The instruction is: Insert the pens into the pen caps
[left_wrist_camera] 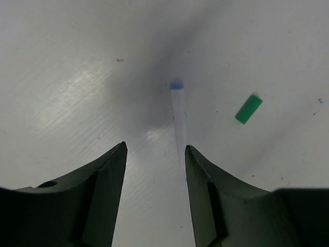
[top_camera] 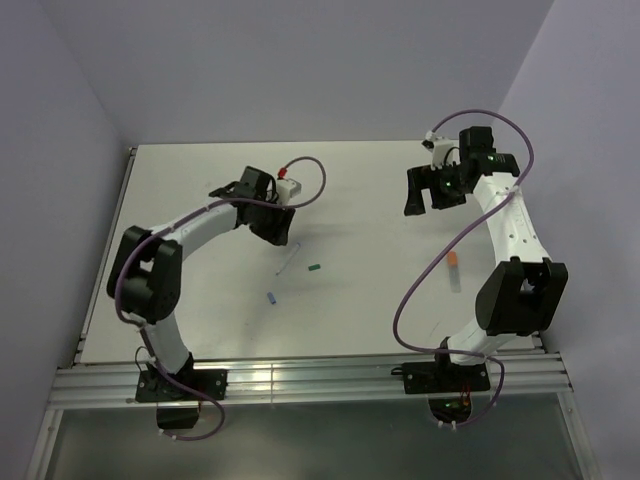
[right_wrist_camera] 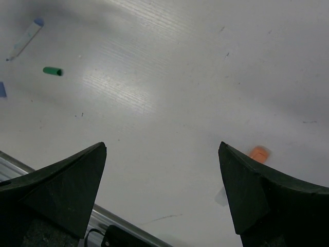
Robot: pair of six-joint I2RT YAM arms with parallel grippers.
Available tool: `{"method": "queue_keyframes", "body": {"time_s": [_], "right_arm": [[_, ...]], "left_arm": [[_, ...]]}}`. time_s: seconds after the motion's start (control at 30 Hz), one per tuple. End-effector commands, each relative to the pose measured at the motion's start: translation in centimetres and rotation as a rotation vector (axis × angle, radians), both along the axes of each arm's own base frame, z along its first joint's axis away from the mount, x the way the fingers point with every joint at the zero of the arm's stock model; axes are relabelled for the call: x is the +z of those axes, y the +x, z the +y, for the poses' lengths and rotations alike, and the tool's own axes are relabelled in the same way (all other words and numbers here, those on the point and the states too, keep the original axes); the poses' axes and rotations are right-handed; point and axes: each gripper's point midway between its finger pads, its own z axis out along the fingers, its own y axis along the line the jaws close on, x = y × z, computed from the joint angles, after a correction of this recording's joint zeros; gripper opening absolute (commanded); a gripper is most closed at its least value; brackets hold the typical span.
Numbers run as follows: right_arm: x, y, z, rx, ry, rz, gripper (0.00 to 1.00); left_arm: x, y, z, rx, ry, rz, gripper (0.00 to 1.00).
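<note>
A thin whitish pen (left_wrist_camera: 179, 118) with a blue end lies on the table; in the left wrist view its near end shows between my left gripper's open jaws, close along the right finger (left_wrist_camera: 198, 175). My left gripper (left_wrist_camera: 155, 149) hovers above the table, empty; from above it (top_camera: 283, 236) sits just behind and left of the pen (top_camera: 288, 262). The dark green cap (left_wrist_camera: 249, 109) lies to the pen's right (top_camera: 313, 267). The blue cap (top_camera: 271, 297) lies nearer the front. My right gripper (top_camera: 427, 205) is wide open (right_wrist_camera: 162, 146) and empty, above bare table. A thicker pen with an orange end (top_camera: 454, 270) lies near it (right_wrist_camera: 259, 153).
The metal rail (top_camera: 300, 378) runs along the table's near edge and shows in the right wrist view (right_wrist_camera: 10, 164). Purple cables (top_camera: 430, 280) loop beside the right arm. The right wrist view also shows the thin pen (right_wrist_camera: 23, 40), green cap (right_wrist_camera: 52, 71) and blue cap (right_wrist_camera: 1, 89).
</note>
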Motion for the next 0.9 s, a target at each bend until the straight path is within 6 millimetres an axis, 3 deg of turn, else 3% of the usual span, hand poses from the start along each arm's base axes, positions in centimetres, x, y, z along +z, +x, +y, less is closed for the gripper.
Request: {"method": "queue_keyframes", "body": {"time_s": [0.0, 0.27, 0.47, 0.6, 0.77, 0.87], "right_arm": [[0.4, -0.4, -0.5, -0.026, -0.016, -0.017, 0.97], [-0.5, -1.8, -1.2, -0.036, -0.053, -0.013, 0.98], [-0.6, -1.7, -1.5, -0.039, -0.055, -0.012, 0.98], [-0.3, -1.4, -1.4, -0.04, -0.049, -0.018, 0.98], [-0.7, -0.9, -0.4, -0.042, 0.012, 0.009, 1.0], [-1.1, -0.7, 0.4, -0.039, 0.068, 0.034, 1.0]], "left_arm": [[-0.9, 0.8, -0.7, 0.015, 0.049, 0.028, 0.54], [-3.8, -0.1, -3.2, -0.019, 0.111, 0.074, 0.5], [-5.3, -1.7, -3.6, -0.04, 0.127, 0.108, 0.48], [-6.6, -2.8, -3.3, -0.055, 0.18, 0.11, 0.42], [-8.9, -4.9, -2.3, -0.101, 0.328, 0.092, 0.26], [-9.2, -5.8, -2.3, -0.14, 0.376, 0.071, 0.18]]}}
